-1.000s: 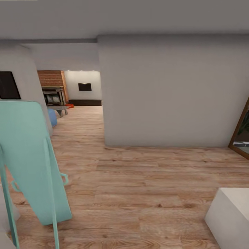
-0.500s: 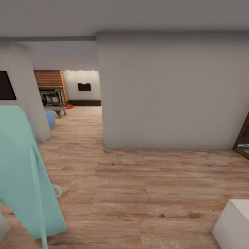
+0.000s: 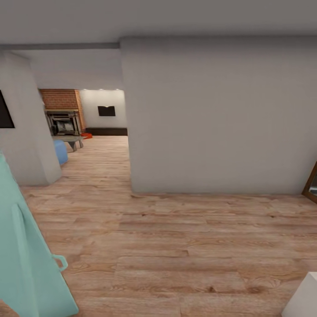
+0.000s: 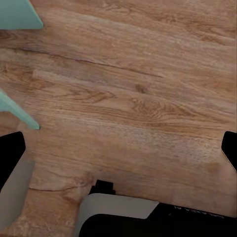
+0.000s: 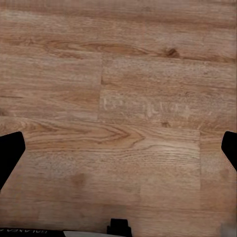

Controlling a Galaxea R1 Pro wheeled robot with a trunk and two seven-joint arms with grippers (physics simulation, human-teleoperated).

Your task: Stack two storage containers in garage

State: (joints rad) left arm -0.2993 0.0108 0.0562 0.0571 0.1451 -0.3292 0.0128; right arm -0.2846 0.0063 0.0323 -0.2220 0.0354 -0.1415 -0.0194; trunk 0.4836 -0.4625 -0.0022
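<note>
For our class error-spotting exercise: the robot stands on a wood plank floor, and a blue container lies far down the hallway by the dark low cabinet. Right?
One detail is wrong: the container is orange-red, not blue, as the head view shows. It does lie far down the hallway by the dark low cabinet, and the floor is wood plank.

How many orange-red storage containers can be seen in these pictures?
1. A small orange-red container lies on the wood floor far down the passage, beside the brick fireplace. The second one may be hidden behind the walls.
</note>
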